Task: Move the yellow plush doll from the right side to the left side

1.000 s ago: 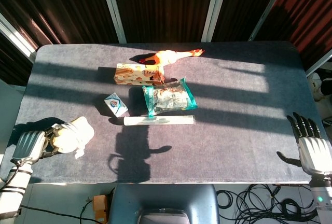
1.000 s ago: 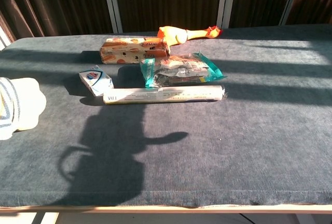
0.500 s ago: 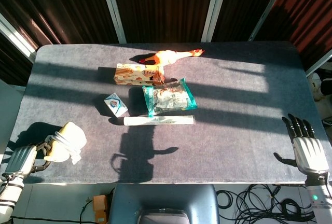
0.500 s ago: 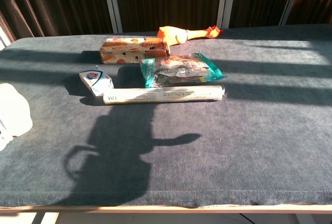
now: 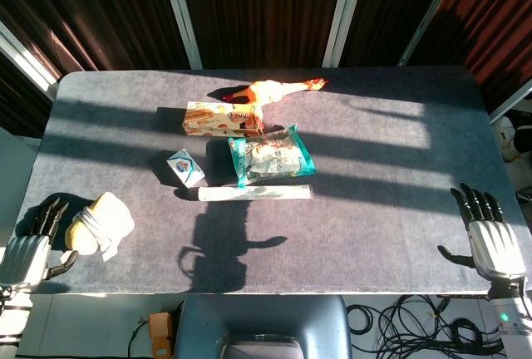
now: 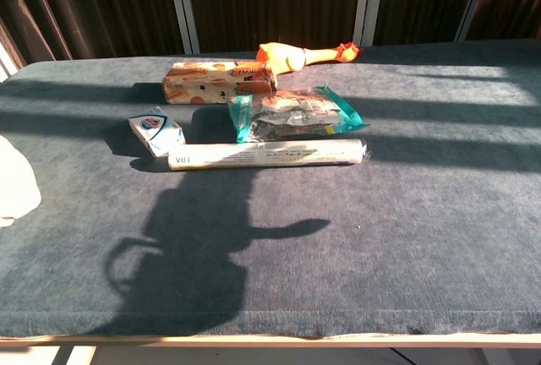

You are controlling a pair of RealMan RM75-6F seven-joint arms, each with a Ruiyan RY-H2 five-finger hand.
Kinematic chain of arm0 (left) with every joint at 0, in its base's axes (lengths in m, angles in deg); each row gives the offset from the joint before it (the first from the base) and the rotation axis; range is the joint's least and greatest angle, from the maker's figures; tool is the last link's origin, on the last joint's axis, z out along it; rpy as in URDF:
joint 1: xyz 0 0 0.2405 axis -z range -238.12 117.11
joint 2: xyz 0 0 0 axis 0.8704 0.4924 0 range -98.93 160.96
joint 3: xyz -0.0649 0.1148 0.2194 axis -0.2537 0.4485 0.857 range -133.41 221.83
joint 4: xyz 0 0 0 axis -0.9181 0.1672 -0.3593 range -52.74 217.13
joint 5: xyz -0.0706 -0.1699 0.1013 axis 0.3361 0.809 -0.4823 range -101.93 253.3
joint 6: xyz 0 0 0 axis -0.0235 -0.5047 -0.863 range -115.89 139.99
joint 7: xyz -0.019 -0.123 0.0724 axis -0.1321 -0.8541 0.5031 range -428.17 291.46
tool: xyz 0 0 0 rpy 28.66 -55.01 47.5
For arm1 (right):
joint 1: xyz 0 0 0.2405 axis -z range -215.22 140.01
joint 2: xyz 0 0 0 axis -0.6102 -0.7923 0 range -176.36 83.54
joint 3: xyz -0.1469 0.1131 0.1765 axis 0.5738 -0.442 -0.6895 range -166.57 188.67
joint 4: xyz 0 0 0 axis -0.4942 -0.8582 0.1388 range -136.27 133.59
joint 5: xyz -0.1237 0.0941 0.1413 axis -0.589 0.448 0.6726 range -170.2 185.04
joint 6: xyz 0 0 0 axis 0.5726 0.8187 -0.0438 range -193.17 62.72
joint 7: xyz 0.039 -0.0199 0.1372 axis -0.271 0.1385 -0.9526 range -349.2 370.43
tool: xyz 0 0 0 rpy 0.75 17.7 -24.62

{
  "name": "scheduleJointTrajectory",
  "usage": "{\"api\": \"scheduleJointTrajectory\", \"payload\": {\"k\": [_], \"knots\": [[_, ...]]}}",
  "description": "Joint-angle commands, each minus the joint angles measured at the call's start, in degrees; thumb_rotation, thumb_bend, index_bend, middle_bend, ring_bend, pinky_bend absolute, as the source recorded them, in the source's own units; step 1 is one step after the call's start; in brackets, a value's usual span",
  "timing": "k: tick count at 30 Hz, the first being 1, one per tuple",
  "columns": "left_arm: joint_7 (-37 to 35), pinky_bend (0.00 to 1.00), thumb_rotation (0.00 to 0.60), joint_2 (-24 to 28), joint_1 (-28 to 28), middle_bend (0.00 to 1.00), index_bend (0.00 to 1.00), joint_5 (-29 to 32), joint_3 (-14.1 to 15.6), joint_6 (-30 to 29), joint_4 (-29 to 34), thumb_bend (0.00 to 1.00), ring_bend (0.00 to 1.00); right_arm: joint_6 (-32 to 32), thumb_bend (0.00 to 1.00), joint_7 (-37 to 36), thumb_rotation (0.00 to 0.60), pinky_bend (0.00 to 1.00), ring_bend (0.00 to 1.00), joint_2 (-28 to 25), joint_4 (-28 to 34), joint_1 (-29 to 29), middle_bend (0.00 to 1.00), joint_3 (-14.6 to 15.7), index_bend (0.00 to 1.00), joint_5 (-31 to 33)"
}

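The pale yellow plush doll (image 5: 100, 224) lies on the grey table (image 5: 374, 168) near its front left corner; in the chest view only its edge (image 6: 13, 181) shows at the left border. My left hand (image 5: 29, 247) is just left of the doll, fingers spread and holding nothing, with the thumb close to the doll. At the front right edge of the table my right hand (image 5: 490, 238) is spread open and empty. Neither hand shows in the chest view.
In the middle of the table lie an orange rubber chicken (image 5: 274, 90), a cracker box (image 5: 220, 118), a teal snack packet (image 5: 270, 155), a small blue-white carton (image 5: 185, 168) and a white roll (image 5: 255, 194). A dark shadow falls on the front centre.
My left hand has let go of the doll and drawn back to the left with its fingers spread. The doll now lies by itself. The right hand has barely moved.
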Motion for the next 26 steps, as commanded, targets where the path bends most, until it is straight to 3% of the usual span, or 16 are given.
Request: {"api": "scheduleJointTrajectory", "payload": {"k": [1,7,12,21,26], "knots": [[2.02,0.34,0.6,1.62,-0.39,0.0,0.0,0.22,0.07,1.12,3.42,0.28,0.0,-0.02,0.02,0.03,0.6,0.0,0.0,0.03,-0.01,0.0,0.0,0.01,0.0,0.0],[-1.9,0.34,0.6,0.7,-2.83,0.0,0.0,-3.73,-0.71,-5.72,4.49,0.23,0.0,0.09,0.02,0.33,0.6,0.0,0.0,0.08,0.02,0.13,0.0,0.17,0.0,-0.13],[5.66,0.26,0.6,0.19,-5.49,0.0,0.0,-6.74,0.72,-10.12,1.81,0.24,0.02,0.95,0.02,1.23,0.6,0.0,0.0,0.22,0.17,0.63,0.0,0.84,0.0,-1.28],[15.33,0.22,0.6,1.16,-7.6,0.0,0.01,-2.5,0.08,-9.65,4.83,0.25,0.03,1.79,0.02,1.82,0.6,0.0,0.0,0.04,0.29,1.48,0.0,2.06,0.0,-3.02],[14.92,0.22,0.6,2.03,-7.6,0.0,0.02,-1.28,-0.31,-8.22,6.73,0.25,0.04,1.64,0.02,2.04,0.6,0.0,0.0,-0.03,0.3,1.5,0.0,2.08,0.0,-2.99]]}}
